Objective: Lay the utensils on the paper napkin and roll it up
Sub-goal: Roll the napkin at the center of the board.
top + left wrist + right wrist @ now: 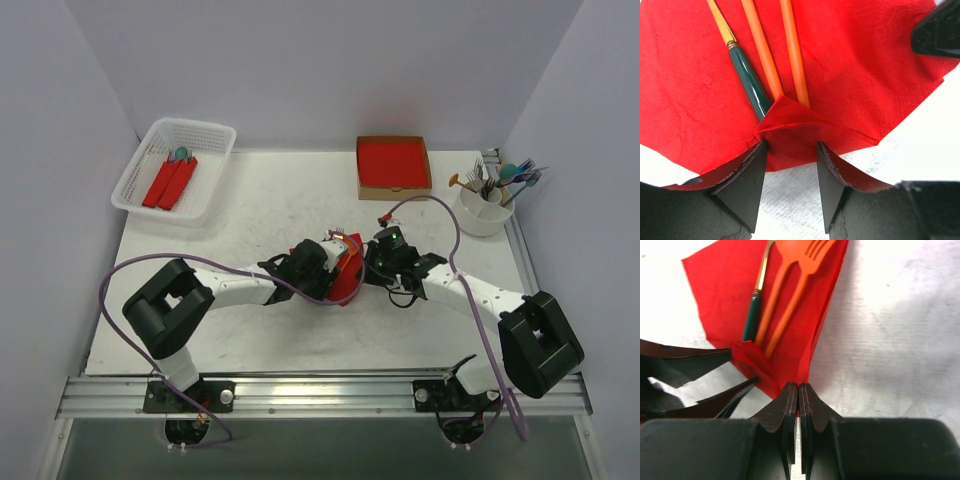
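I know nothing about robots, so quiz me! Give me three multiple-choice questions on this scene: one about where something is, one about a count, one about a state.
1. Where does the white cup stand?
A) in the basket
B) between the two arms
C) at the far right of the table

2. How many utensils lie on the red napkin?
A) three
B) one
C) five

3. How is the right pincer?
A) wide open
B) shut on the napkin's edge
C) holding a fork

Answers:
1. C, since the top view shows the cup by the table's far right edge.
2. A, since the left wrist view shows one teal handle and two orange ones.
3. B, since its fingers are pressed together with red paper running in between them.
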{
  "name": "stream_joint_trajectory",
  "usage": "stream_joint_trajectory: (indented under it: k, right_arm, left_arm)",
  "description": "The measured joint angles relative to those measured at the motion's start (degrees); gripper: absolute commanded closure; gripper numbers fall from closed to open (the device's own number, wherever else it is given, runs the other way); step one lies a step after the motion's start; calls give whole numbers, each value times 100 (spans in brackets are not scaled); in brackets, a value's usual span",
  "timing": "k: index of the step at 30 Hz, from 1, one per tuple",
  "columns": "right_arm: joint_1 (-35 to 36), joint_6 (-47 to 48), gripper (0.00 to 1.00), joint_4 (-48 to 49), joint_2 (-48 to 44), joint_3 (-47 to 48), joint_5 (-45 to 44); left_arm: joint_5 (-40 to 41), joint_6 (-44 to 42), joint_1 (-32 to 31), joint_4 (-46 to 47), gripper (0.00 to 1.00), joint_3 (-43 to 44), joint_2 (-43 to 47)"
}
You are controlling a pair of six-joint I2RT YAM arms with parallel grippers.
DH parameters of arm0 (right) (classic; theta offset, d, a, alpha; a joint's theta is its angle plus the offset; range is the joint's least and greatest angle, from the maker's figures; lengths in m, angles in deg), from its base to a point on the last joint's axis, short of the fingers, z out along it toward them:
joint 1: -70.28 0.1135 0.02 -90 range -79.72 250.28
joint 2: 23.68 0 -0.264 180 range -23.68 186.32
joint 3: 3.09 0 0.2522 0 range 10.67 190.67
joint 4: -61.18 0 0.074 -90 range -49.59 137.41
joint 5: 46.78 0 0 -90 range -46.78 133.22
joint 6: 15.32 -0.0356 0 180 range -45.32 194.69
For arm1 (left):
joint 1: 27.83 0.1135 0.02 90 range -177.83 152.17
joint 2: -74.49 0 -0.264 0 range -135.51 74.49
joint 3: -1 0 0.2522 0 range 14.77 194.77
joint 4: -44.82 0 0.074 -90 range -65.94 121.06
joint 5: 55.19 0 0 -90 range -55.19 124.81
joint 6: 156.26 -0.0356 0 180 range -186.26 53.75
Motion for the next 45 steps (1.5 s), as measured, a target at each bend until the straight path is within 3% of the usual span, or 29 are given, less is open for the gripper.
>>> stream_joint_trajectory:
  k: [26,45]
  right_arm:
    - [-437,-732,100,1561,-160,-328,1222]
    - [-446,-715,100,2312,240,-339,1530]
  left_arm:
    - [-7,2,0,13,47,92,-105]
    - [-341,160,160,105,47,74,-98]
